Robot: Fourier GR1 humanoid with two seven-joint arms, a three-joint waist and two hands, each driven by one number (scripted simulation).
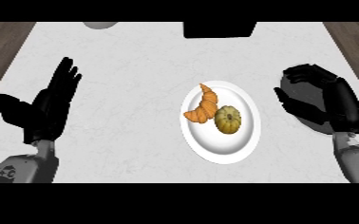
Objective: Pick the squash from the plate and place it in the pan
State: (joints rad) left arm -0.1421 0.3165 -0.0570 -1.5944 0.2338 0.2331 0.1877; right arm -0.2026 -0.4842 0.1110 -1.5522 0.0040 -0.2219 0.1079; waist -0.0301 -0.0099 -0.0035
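A small round olive-yellow squash (pixel 228 119) lies on the white plate (pixel 222 149), right of an orange croissant (pixel 202 105). My right hand (pixel 322 100) hovers to the right of the plate, fingers relaxed and holding nothing, and it partly covers a dark grey pan (pixel 286 84), which shows between and around the fingers. At the left my left hand (pixel 48 105) rests open with fingers pointing up, far from the plate.
A black box-like object (pixel 219 29) sits at the counter's far edge, and a pale rounded object (pixel 101 24) shows at the far left. Wooden strips (pixel 14 40) border the white counter on both sides.
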